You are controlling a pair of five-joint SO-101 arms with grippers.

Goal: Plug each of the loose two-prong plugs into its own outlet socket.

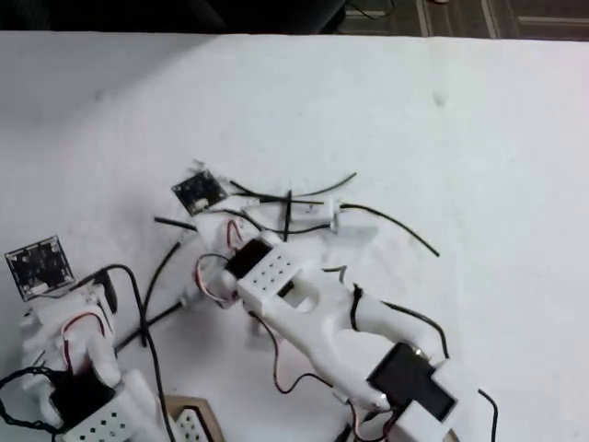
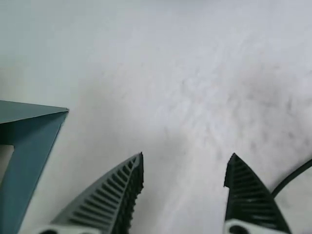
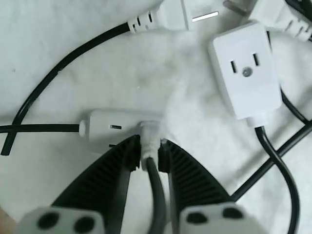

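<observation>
The right gripper (image 3: pixel 150 152) had its fingers closed tight on a white plug (image 3: pixel 148 135), whose black cord ran back between them. The plug's nose met the side of a long white socket (image 3: pixel 109 127); how far in it sat could not be told. Nearby lay a second socket (image 3: pixel 246 73) and a loose plug (image 3: pixel 163 17), prongs bare. The left gripper (image 2: pixel 187 168) hung wide open, holding nothing, over the white table (image 2: pixel 195 73).

Table (image 1: pixel 460 129) layout: cables (image 1: pixel 288 214) cluster at mid-table, left of centre. Within the cluster, the right gripper (image 3: pixel 148 144) clamps a plug (image 3: pixel 147 132) touching one outlet socket (image 3: pixel 105 127). A second socket (image 3: pixel 246 73) and two loose plugs (image 3: pixel 163 17) (image 3: pixel 275 14) lie near. The left gripper (image 2: pixel 187 156) sits near-left.
</observation>
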